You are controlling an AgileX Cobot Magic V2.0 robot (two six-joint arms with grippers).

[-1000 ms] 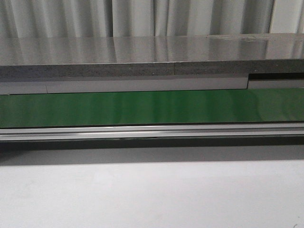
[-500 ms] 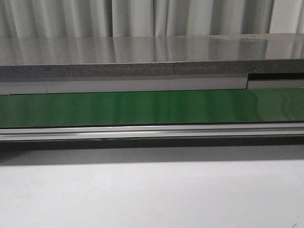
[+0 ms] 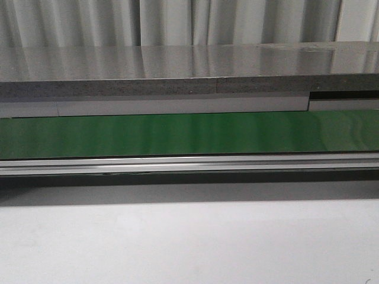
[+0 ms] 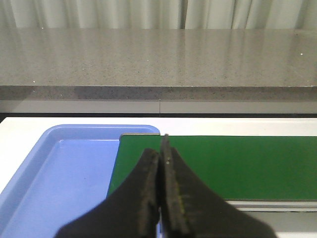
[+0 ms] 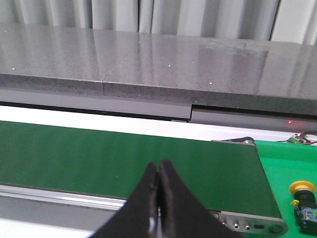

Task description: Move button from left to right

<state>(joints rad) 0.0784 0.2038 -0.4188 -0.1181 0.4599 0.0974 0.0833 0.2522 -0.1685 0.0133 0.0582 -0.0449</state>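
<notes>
An orange-topped button in sight beside the conveyor. Left gripper and right gripper are both pinched closed on nothing, matte black tapered fingers above the smooth green conveyor belt. Glossy blue plastic tray sits at the belt's end, with a speckled grey stone counter behind

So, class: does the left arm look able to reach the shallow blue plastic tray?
Probably yes: the shut left gripper hangs just over the blue tray, with nothing visible between them.

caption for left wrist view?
Left gripper shut, empty, over the blue tray meeting the green conveyor belt.
</notes>
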